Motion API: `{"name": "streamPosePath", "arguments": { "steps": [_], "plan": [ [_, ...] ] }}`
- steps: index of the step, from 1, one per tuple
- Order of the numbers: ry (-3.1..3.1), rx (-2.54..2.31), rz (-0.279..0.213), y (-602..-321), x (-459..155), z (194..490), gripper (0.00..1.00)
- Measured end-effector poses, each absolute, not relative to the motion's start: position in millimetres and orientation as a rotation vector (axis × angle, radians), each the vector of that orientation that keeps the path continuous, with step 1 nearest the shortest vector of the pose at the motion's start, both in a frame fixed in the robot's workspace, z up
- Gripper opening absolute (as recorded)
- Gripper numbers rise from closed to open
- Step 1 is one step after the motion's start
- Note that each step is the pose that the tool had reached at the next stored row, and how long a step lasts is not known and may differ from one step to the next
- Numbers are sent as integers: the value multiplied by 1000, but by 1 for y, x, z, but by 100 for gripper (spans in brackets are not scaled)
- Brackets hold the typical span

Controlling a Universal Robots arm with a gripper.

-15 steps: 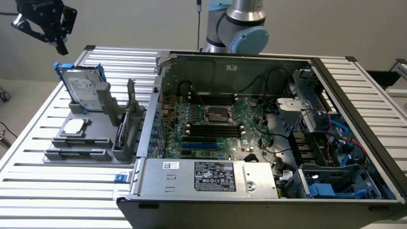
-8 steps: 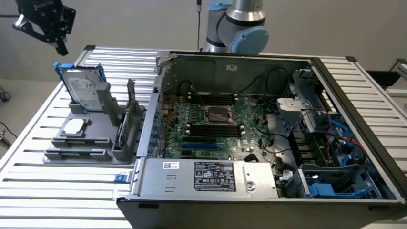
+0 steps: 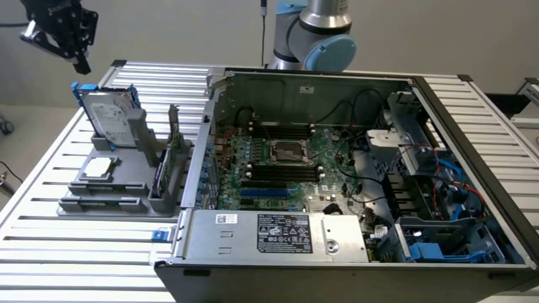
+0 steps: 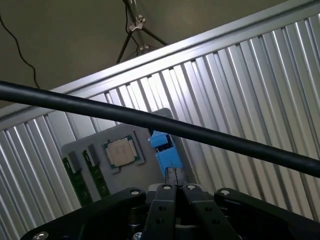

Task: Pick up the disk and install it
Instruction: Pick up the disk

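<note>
The disk [image 3: 113,117], a silver drive with a white label in a blue carrier, stands upright in a grey holder at the exterior view's left. My gripper [image 3: 80,63] hangs well above it, near the upper left corner, apart from it. In the wrist view the disk [image 4: 164,149] appears edge-on as a blue strip just beyond my gripper [image 4: 174,186]. The black fingers [image 4: 161,200] are pressed together with nothing between them.
An open computer case [image 3: 471,126] fills the middle and right of the slatted metal table [image 3: 67,252], with a blue bay [image 3: 438,249] and a power supply box [image 3: 278,233]. A square chip [image 4: 120,152] and memory sticks [image 4: 85,175] share the grey tray [image 4: 95,142]. A black cable [image 4: 210,135] crosses the wrist view.
</note>
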State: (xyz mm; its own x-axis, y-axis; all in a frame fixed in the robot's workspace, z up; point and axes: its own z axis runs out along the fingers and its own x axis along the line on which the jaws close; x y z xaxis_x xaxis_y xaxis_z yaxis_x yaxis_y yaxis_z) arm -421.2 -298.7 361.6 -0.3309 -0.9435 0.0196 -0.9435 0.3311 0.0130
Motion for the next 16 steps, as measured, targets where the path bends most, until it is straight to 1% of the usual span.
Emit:
{"name": "streamPosePath", "arguments": {
  "steps": [16],
  "plan": [
    [-2312,2081,-3,-299,-421,359,11]
  ]
}}
